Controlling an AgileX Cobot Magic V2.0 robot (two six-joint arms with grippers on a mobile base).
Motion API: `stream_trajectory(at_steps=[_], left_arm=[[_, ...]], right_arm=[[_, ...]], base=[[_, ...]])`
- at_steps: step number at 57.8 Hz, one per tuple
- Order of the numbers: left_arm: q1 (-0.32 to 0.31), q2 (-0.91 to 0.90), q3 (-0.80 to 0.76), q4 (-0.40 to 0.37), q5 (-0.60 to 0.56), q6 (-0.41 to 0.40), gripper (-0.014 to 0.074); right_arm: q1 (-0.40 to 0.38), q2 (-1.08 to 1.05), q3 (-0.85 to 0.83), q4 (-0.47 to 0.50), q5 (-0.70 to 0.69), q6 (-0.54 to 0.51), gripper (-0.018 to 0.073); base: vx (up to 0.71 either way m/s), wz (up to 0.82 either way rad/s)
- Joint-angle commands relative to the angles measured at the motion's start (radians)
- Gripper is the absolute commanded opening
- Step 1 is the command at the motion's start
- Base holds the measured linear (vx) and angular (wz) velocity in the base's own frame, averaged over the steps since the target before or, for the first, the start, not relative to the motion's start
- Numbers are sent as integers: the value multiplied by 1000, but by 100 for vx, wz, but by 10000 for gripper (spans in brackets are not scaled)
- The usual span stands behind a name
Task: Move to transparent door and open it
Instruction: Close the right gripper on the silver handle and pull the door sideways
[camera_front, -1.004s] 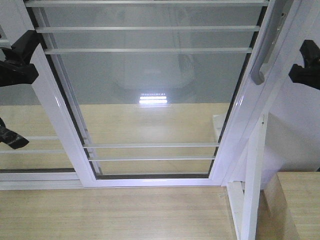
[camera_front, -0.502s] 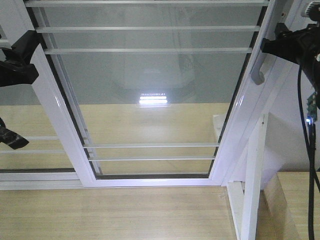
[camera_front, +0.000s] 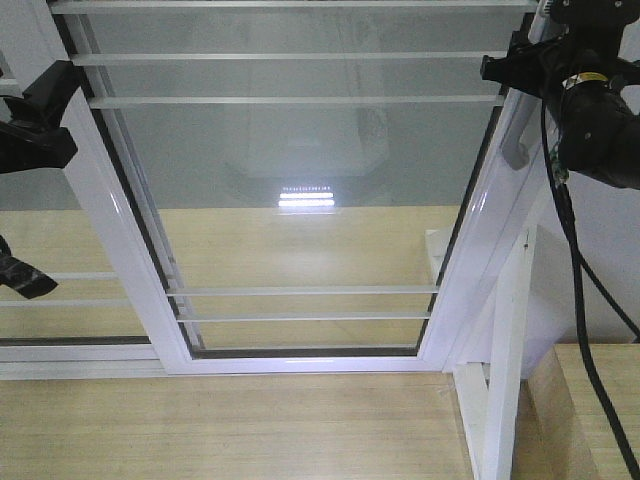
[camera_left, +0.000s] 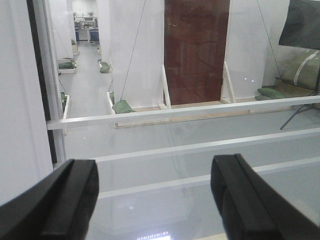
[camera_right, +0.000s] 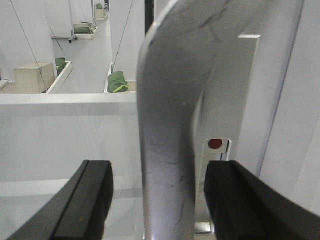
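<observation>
**Right hand open around the door handle**

Right hand (camera_right: 162, 200) spread wide and gripping nothing. One black finger (camera_right: 85, 205) to the left of the pull handle (camera_right: 170, 100), the other to the right, with a gap on both sides. Silver-grey metal of the handle full of fine scratches in the right wrist view. Upper and lower ends cut off there.

Just beside the handle, a small white plate with a round red dot (camera_right: 215, 144). Too blurred to tell what it marks.

From the front, most of the handle hidden behind the right arm, only the hooked lower end in sight. On this arm a yellow label (camera_front: 590, 78), with writing too small to read. Below it a black cable (camera_front: 583, 300) hanging down, cut off by the bottom edge.

Transparent door (camera_front: 300, 250) in the middle of the front view, white-framed and crossed by thin white bars, the handle on its right stile. Top cut off by the picture edge. On the glass, a bright reflection of a lamp (camera_front: 306, 197).

Left hand (camera_left: 155, 200) also wide open and empty, facing the glass, fingertips in the picture. From the front, partly cut off at the left edge, before a second glass panel (camera_front: 60, 250).

Wooden floor (camera_front: 230, 420) under the door frame.
</observation>
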Motion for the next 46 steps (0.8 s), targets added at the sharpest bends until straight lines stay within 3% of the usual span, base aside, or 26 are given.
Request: stream_trajectory(at_steps=[1,15,26,46], left_arm=[[-3,-14,-37,-7,-89,0,587],[-3,-14,-37,-7,-89,0,587],[-3,-14,-37,-7,-89,0,587],[-3,-14,-37,-7,-89,0,587]], right_arm=[[-15,-23,-59,-16,-91,-1,463],[-22,-14,-67,-26,-91,-1,340],[-16,-14,-67,-118,-72,3,230],[80,-15,-67,-184,-71,-1,226]], base=[[0,0],[0,0],[0,0],[0,0]])
